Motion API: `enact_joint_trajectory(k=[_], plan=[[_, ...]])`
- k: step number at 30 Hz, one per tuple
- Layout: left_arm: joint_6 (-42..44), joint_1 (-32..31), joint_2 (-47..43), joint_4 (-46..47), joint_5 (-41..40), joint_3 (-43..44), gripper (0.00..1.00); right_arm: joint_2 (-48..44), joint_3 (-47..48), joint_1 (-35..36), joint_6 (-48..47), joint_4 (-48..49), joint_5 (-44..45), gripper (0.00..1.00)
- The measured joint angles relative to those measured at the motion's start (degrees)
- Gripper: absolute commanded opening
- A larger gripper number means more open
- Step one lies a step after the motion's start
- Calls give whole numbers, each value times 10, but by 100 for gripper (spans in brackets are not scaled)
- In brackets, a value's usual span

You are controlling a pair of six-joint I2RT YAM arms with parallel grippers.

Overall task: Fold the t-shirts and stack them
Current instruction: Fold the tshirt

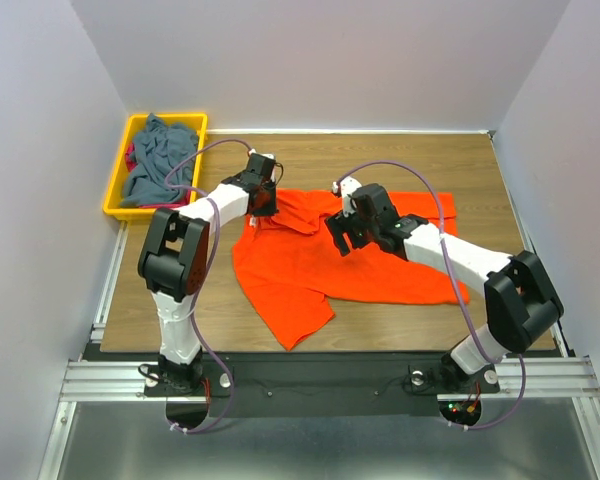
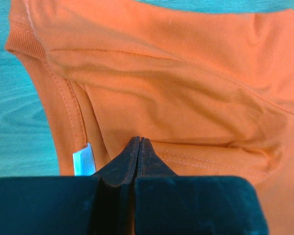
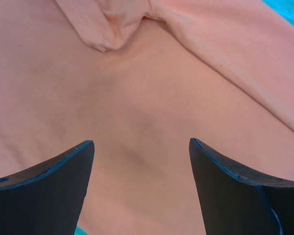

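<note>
Orange cloth fills the middle of the top view: the orange shirt [image 1: 325,265] lies spread but rumpled on the table [image 1: 480,170], one corner trailing toward the lower centre of the frame. The left gripper [image 1: 264,203] sits at the shirt's upper left edge. In the left wrist view its fingers [image 2: 127,164] are pressed tight together, their tips nipping a fold of the orange cloth just right of the white label [image 2: 83,160]. The ribbed collar runs off toward the upper left of that frame, and a stitched hem leads away to the right of the tips.

The right gripper [image 1: 342,240] is over the shirt's centre, a little right of the left one. Its wrist view shows the two dark fingers [image 3: 49,181] spread wide apart with nothing between them (only flat orange cloth below), and a folded point of fabric near the top of the frame. Whether the tips touch the cloth I cannot tell.

In the upper left of the top view a yellow bin [image 1: 130,212] stands at the table's far left corner, well apart from the orange shirt. A grey shirt [image 1: 160,160] is bunched inside it, with a sliver of red cloth [image 1: 130,160] showing at its left edge.
</note>
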Motion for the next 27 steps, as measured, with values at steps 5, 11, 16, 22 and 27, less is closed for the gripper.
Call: enact_joint_trajectory(k=[5, 11, 16, 22, 27], plan=[[-6, -5, -38, -14, 2, -6, 0, -6, 0, 0, 0, 0, 3, 84], [-15, -17, -102, -17, 10, -38, 0, -9, 0, 0, 0, 0, 4, 84], [-25, -25, -123, -19, 15, -74, 1, -10, 0, 0, 0, 0, 5, 84], [-46, -37, -125, -22, 26, -120, 3, -13, 0, 0, 4, 0, 9, 84], [-71, -54, -140, -17, 37, -161, 9, -13, 0, 0, 9, 0, 24, 84]])
